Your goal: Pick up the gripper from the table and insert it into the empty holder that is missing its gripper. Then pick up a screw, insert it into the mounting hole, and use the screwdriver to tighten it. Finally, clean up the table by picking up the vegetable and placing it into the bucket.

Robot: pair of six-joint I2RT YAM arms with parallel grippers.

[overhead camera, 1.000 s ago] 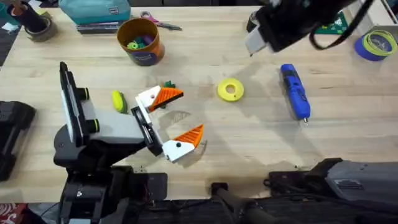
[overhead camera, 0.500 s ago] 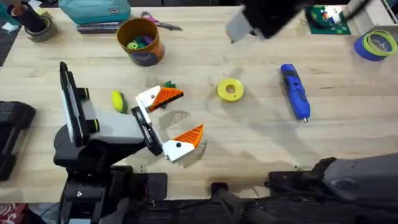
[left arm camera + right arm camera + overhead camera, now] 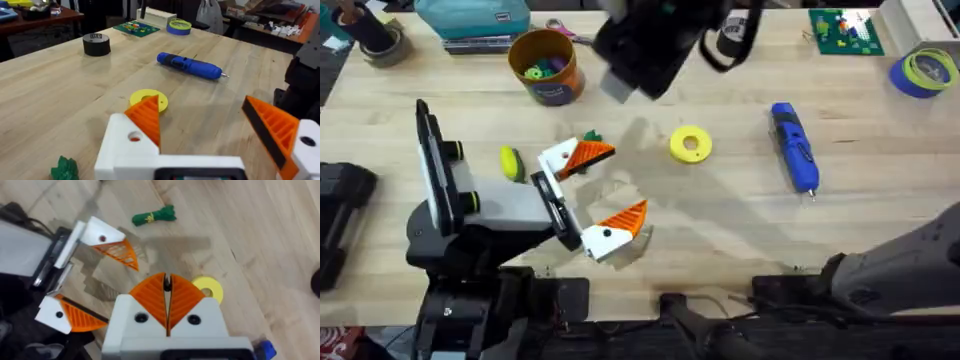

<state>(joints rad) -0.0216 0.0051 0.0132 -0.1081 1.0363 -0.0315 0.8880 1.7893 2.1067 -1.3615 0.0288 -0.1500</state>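
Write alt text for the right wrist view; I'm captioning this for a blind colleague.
The right gripper, orange pads pressed shut on nothing, hangs above the wooden table. Below it lie the green vegetable and a yellow ring; the left gripper rests open beside them, orange fingers in both white holders.

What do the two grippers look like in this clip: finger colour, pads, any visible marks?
Both have white angular plastic fingers with orange ribbed wedge pads and a small round hole in each finger. The left gripper sits on a grey-and-black body with yellow-green knobs. The right gripper matches; its arm is dark.
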